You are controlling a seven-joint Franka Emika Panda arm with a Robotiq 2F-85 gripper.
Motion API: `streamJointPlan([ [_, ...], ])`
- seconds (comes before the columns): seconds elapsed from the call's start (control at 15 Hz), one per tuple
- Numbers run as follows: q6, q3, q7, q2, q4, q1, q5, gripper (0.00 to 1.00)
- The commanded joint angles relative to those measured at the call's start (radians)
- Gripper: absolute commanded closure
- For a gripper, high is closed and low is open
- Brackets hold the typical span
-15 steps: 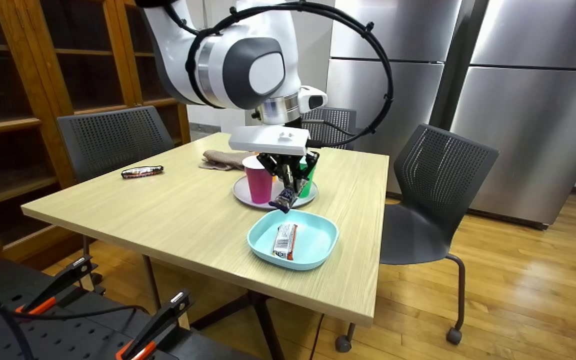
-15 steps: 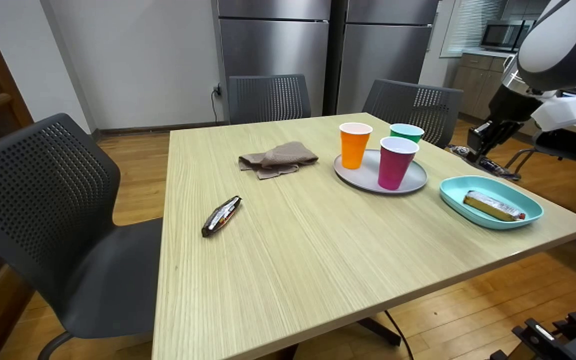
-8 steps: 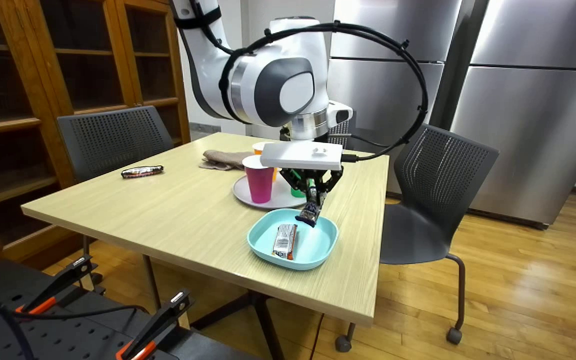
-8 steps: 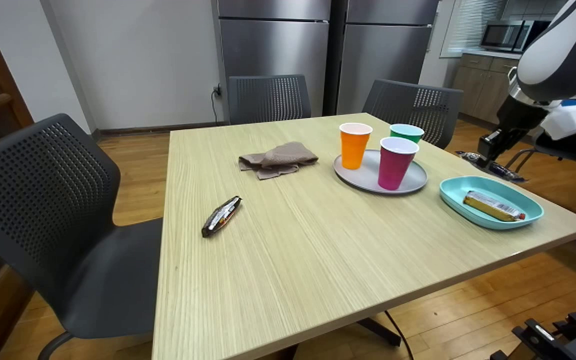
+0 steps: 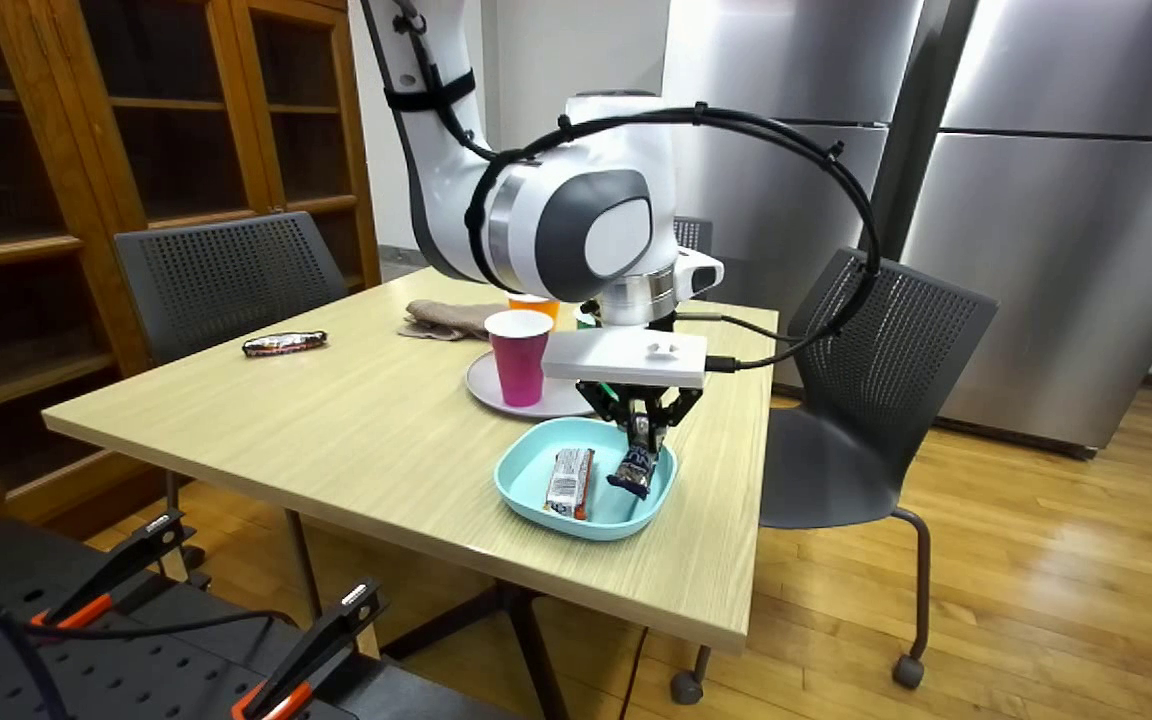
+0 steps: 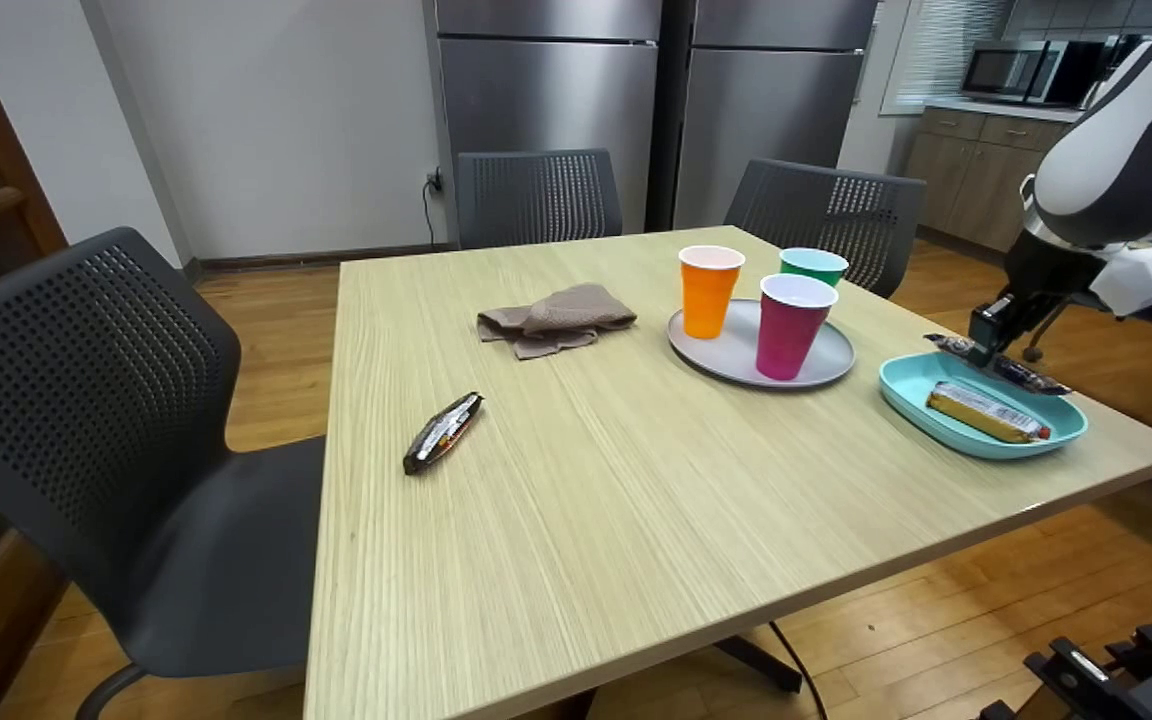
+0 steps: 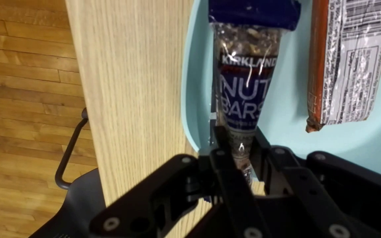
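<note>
My gripper [image 7: 240, 135] is shut on a clear-wrapped nut bar [image 7: 243, 89] with a dark blue label, gripped near its middle. In both exterior views the nut bar [image 5: 636, 468] is low over one side of the light blue tray [image 5: 526, 468]; I cannot tell whether it touches the bottom. Inside that tray lies a second bar [image 7: 352, 62] in white and orange-brown wrapping, beside the held one and apart from it. In an exterior view the gripper [image 6: 981, 345] hides part of the nut bar's middle.
Close behind the tray, a grey plate [image 6: 696, 355] carries magenta [image 6: 794, 330], orange [image 6: 709, 295] and green [image 6: 814, 265] cups. A brown cloth [image 6: 561, 320] and a dark-wrapped bar [image 6: 443, 432] lie farther off. The table edge [image 7: 84, 82] runs near the tray; chairs [image 5: 836, 430] surround the table.
My gripper has carried the nut bar from in front of the plate across and down to the tray. The cups, the plate and the other bars have stayed put.
</note>
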State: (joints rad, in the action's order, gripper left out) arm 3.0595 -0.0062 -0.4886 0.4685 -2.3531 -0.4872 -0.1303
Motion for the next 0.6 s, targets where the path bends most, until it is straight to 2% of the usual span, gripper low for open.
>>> streamJointPlan([
  [0.0,0.014,-0.002,-0.011,-0.017,-0.008,-0.006,-0.029,0.53],
  [0.27,0.052,0.034,-0.023,-0.092,-0.064,-0.024,-0.041,0.23],
  [0.47,0.075,0.137,-0.024,-0.141,-0.101,-0.08,-0.009,0.02],
  [0.53,0.069,0.198,-0.036,-0.155,-0.114,-0.117,0.02,0.0],
])
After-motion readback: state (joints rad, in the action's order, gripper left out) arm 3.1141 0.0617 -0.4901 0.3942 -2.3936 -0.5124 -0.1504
